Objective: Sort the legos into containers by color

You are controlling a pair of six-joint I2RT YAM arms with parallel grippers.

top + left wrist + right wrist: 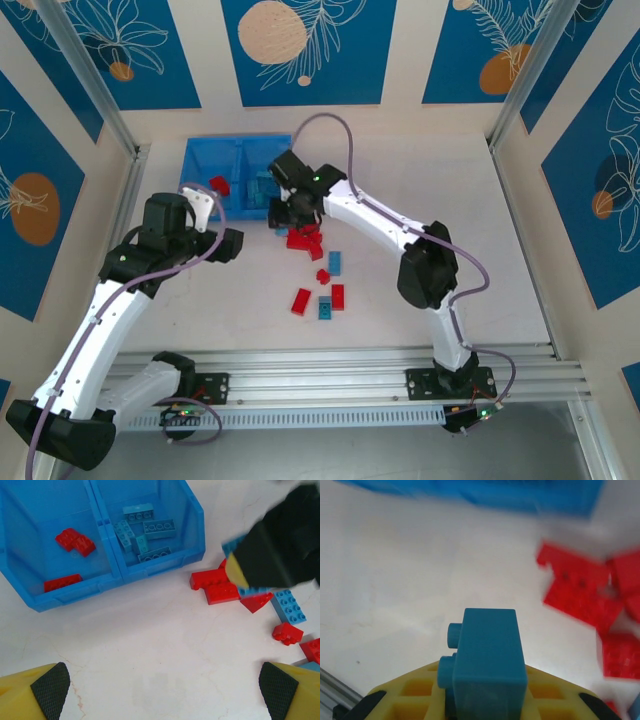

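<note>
Clamping a light blue lego (pixel 487 660) in my right gripper (pixel 485 705) low over the table (pixel 395 580), arm stretched forward by the red legos (pixel 580 590). My left gripper (pixel 162 695) is wide and empty, the blue tray (pixel 75 594) beyond it.

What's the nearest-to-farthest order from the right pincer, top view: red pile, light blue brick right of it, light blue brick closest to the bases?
1. Red pile, just beside the right pincer.
2. Light blue brick, right of the pile.
3. Base-side light blue brick, closest to the arm bases.
</note>
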